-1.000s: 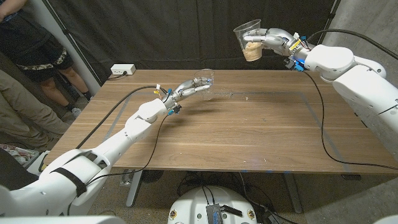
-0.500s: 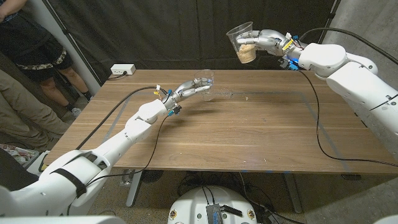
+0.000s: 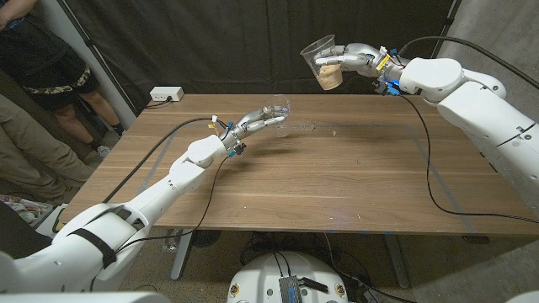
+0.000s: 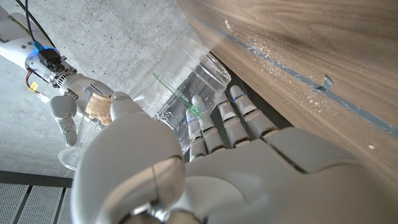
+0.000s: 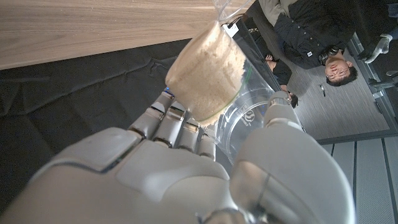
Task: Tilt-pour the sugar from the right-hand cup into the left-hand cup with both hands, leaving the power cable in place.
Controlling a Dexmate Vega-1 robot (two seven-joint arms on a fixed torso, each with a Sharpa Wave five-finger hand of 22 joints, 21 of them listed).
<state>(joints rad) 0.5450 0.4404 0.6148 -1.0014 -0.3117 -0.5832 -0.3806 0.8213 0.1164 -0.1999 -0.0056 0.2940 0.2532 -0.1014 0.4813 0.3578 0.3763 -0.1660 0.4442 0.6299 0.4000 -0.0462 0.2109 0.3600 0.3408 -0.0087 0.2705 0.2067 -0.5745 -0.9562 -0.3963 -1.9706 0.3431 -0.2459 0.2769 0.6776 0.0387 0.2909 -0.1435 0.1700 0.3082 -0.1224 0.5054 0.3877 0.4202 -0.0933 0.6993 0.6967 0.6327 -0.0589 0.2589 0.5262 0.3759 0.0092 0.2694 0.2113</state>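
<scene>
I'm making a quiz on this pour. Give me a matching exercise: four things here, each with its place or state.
Things:
1. sugar cup
2. empty cup
3. power strip
4. spilled grains

States:
A. white, at the table's far left corner
B. scattered on the wood
C. held in the air, tilted
D. held low at the table by the left hand

Pairs: 1-C, 2-D, 3-A, 4-B

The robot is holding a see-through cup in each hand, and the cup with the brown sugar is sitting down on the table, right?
Not quite. It does hold a clear cup in each hand, but the sugar cup is not on the table. The right hand holds it up in the air, tilted, beyond the table's far edge, as the head view shows. The left hand holds the empty cup low at the table.
</scene>
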